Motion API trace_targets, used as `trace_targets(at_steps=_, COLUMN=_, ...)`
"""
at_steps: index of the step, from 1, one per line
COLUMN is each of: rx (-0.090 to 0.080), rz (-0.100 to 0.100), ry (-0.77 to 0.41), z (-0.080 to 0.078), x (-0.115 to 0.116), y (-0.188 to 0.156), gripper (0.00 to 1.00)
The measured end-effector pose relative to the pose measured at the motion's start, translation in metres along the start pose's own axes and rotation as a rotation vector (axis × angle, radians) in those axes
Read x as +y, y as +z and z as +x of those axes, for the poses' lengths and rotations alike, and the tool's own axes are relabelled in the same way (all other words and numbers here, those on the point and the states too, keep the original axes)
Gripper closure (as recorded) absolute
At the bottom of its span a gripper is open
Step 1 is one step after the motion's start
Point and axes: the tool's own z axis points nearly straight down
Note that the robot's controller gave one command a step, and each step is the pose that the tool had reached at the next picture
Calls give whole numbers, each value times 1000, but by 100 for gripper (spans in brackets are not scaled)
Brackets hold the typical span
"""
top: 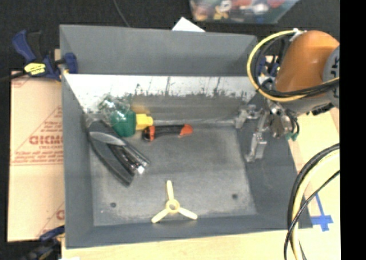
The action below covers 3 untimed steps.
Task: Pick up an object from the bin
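Note:
My gripper [255,139] hangs at the bin's right side, fingers pointing down over bare floor near the right wall, with nothing between them. The nearest loose thing is a black tool with orange ends [167,132] lying along the back wall, well to the gripper's left. A cream three-armed propeller-shaped piece [172,207] lies near the front edge. A black stapler [118,156] rests at the left.
At the back left corner lie a green round object [122,122], a yellow block [143,120] and a crumpled clear wrapper [106,106]. The orange-covered arm and its cables stand over the right rim.

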Motion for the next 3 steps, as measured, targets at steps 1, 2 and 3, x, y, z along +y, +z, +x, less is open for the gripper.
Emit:
trace_targets(at_steps=1, rx=-8, rz=1, ry=-5, z=-2, x=1, y=-5, gripper=0)
trace_targets(at_steps=2, rx=-14, rz=3, ry=-195, z=-48, x=112, y=86, gripper=0)
trace_targets(at_steps=3, rx=-23, rz=3, ry=200, z=-41, x=130, y=-5, gripper=0)
